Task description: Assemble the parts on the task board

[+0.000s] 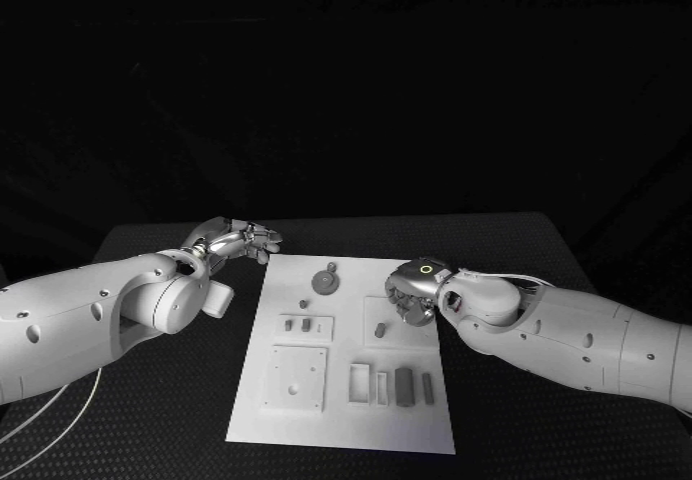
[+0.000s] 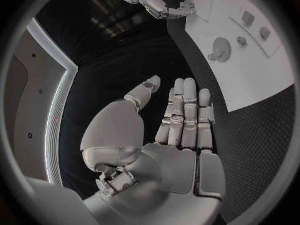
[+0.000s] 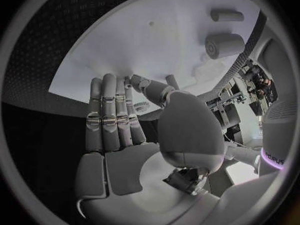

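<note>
The white task board (image 1: 346, 345) lies in the middle of the table. On it I see a grey round part (image 1: 326, 282), a small part (image 1: 304, 303) below it, two small parts (image 1: 299, 324) on an oblong plate, a peg (image 1: 378, 329) and dark parts (image 1: 405, 385) beside empty trays near the front. My left hand (image 1: 238, 241) hovers off the board's far left corner, fingers straight and apart from the thumb (image 2: 185, 116), holding nothing. My right hand (image 1: 414, 293) is over the board's right side, fingers (image 3: 112, 116) straight, thumb out, nothing in it. The round part (image 3: 223, 45) lies to the left of it.
A raised square plate (image 1: 296, 378) sits at the board's front left. The black table (image 1: 505, 250) surrounds the board, with bare room at the far right. A white cable (image 1: 51, 405) trails under my left arm.
</note>
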`<state>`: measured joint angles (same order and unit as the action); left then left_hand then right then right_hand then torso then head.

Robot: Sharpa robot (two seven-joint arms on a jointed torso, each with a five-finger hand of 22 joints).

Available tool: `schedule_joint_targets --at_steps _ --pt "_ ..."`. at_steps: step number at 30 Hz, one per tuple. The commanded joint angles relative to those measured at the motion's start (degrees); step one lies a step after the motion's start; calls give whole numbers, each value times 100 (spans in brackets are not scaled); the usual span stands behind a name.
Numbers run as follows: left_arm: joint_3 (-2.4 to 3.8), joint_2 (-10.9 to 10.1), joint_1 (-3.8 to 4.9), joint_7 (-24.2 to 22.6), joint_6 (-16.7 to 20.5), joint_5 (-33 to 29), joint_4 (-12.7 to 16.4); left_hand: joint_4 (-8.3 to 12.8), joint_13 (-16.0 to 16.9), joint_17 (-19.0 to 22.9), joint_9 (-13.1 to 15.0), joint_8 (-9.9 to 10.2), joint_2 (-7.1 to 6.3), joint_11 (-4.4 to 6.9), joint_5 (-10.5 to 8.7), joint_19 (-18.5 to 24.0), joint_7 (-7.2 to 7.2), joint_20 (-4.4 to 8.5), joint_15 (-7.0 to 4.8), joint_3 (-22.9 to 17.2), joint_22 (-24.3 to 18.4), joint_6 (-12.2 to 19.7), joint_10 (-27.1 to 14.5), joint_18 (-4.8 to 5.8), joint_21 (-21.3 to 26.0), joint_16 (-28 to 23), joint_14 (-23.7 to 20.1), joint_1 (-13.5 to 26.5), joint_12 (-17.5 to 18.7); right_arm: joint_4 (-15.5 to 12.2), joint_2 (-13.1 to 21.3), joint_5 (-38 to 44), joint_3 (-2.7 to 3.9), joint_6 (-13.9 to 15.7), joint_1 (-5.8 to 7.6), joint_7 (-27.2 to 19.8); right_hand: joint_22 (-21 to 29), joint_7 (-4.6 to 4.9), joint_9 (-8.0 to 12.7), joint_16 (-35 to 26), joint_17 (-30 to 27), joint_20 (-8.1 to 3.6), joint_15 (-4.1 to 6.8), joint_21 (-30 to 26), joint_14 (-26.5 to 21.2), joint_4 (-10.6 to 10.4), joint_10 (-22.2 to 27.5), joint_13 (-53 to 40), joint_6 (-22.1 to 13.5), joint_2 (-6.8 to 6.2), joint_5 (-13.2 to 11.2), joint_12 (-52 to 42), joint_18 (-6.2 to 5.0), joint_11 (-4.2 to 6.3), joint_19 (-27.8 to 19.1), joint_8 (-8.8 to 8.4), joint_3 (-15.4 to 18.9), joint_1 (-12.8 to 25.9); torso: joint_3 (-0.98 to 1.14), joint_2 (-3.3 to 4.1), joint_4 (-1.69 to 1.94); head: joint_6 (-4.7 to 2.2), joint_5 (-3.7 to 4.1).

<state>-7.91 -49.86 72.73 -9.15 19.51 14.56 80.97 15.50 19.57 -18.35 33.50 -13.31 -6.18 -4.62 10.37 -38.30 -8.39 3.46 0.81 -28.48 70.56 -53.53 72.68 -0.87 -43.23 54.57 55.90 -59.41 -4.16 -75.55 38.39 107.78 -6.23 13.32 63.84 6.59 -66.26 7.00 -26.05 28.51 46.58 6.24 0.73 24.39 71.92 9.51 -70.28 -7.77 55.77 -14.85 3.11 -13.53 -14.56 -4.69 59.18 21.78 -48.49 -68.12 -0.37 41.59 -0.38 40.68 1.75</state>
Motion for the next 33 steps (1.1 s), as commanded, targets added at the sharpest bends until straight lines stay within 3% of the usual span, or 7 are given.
schedule_joint_targets --at_steps 1,12,20,33 --pt "3 7 7 -24 2 -32 5 21 -6 -11 -6 -13 20 -15 1 -37 -35 131 3 8 -8 11 -9 44 29 -26 31 -58 6 -2 -12 234 -101 -290 -125 39 -27 -1 -15 4 45 -4 40 56 50 7 -90 -10 82 -24 -34 26 -44 15 83 47 -58 -57 -3 -8 -2 5 13" --pt "3 2 7 -26 11 -32 13 32 -5 -20 -6 -15 18 -15 7 -43 -35 132 0 4 -7 12 -11 43 34 -29 40 -76 5 -51 7 463 -115 -187 -143 152 -137 -98 -49 156 222 -104 139 194 226 230 -358 -159 345 99 -17 -12 -44 122 311 98 -326 -219 -2 -1 -2 8 41" --pt "3 9 6 -30 9 -32 4 38 -4 -29 -6 -17 19 -16 16 -49 -36 134 -3 1 -6 13 -13 43 37 -28 51 -89 4 -63 12 560 -115 158 -146 229 -225 -150 -75 258 336 -168 201 291 308 242 -493 -278 493 41 -8 -2 -44 177 442 91 -477 -190 4 3 2 3 48" --pt "3 25 6 -27 5 -32 -33 39 -4 -37 -6 -17 22 -17 23 -54 -37 135 -6 -1 -5 16 -15 44 40 -26 62 -95 4 -160 67 491 -109 315 -145 223 -276 -174 -103 327 403 -202 233 343 337 214 -560 -348 562 -3 -14 10 -44 204 503 88 -556 -175 0 0 1 -13 50"
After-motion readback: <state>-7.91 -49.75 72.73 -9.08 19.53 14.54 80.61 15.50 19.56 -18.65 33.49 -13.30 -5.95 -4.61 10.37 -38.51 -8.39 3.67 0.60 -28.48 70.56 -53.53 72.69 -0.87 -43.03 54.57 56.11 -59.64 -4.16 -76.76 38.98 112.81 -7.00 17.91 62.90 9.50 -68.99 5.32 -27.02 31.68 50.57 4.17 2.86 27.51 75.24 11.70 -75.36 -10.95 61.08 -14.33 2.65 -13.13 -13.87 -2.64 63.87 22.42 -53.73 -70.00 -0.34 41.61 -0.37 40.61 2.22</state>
